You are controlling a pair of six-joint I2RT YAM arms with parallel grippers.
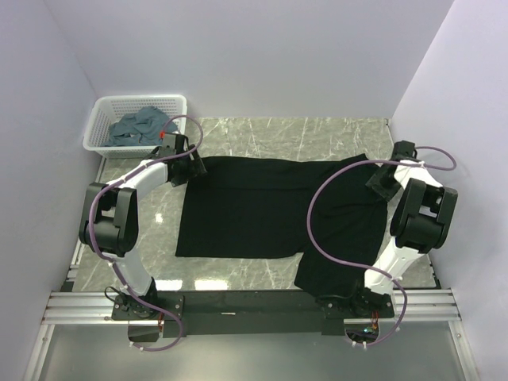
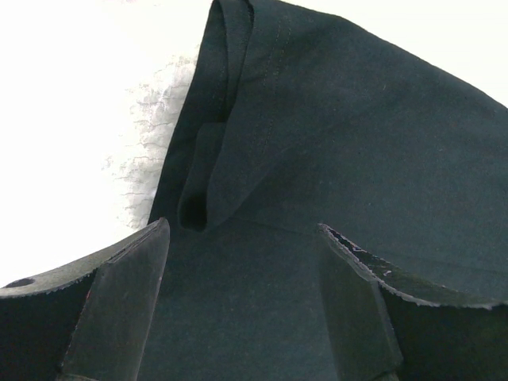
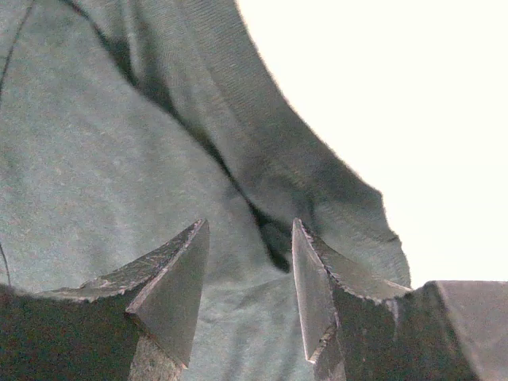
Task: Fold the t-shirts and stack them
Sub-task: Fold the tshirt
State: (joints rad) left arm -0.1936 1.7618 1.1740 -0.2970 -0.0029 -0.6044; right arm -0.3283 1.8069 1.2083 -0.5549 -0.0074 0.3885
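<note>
Since my left gripper (image 2: 242, 230) and right gripper (image 3: 250, 226) both hang parted over the black t-shirt (image 1: 262, 206)'s far corners, I'd bite deep past the hems. Then lift evenly off the surface (image 1: 262, 135).

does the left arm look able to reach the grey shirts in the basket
Probably yes: the left hand sits open at the far corner of the black t-shirt, close to the basket, whose open top leaves the blue-grey shirts exposed.
</note>
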